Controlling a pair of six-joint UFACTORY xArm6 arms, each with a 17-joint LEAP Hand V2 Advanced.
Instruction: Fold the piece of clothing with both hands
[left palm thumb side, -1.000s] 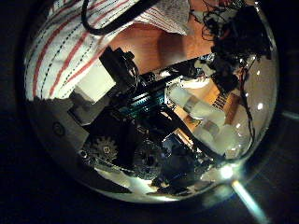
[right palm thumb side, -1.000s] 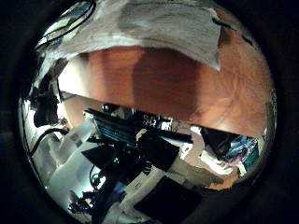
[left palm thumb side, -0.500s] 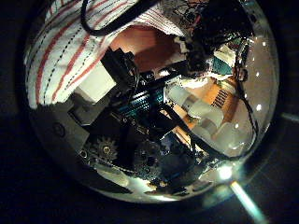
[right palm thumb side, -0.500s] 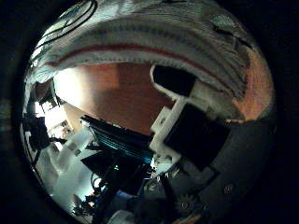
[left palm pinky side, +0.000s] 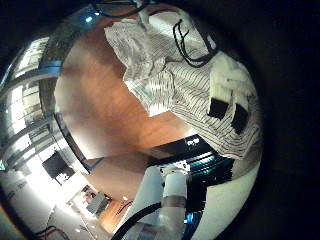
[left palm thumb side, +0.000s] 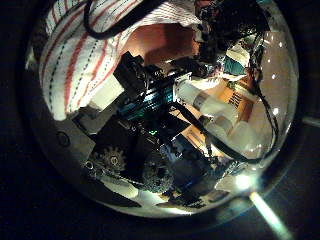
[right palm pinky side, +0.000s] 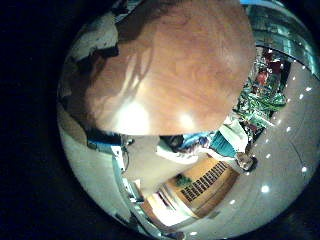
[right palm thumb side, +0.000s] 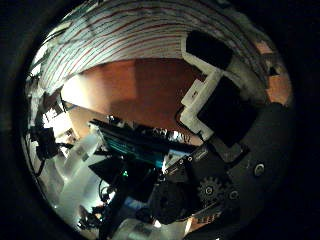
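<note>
A striped garment (left palm pinky side: 170, 65) lies crumpled on the wooden table (left palm pinky side: 100, 110). In the left little finger side view, two fingertips (left palm pinky side: 228, 100) of my left hand rest on its near edge. In the left thumb side view the garment (left palm thumb side: 80, 50) bulges close to the palm and my left hand (left palm thumb side: 150, 130) has its thumb (left palm thumb side: 125, 80) curled against it. The right thumb side view has the garment (right palm thumb side: 150, 40) stretched across just above my right hand (right palm thumb side: 190, 150), whose thumb (right palm thumb side: 215, 90) bends up onto the fabric. Only a corner of the garment (right palm pinky side: 95, 40) shows in the right little finger side view.
Bare table (right palm thumb side: 130, 90) spreads beyond the garment toward the room, and more of the table (right palm pinky side: 170, 70) fills the right little finger side view. A white robot arm (left palm thumb side: 215, 105) stands beside the garment. Room furniture and lights lie past the table edge.
The garment has come much closer to the right palm. The right thumb has swung in and curled onto the fabric. The left thumb has pressed further into the cloth.
</note>
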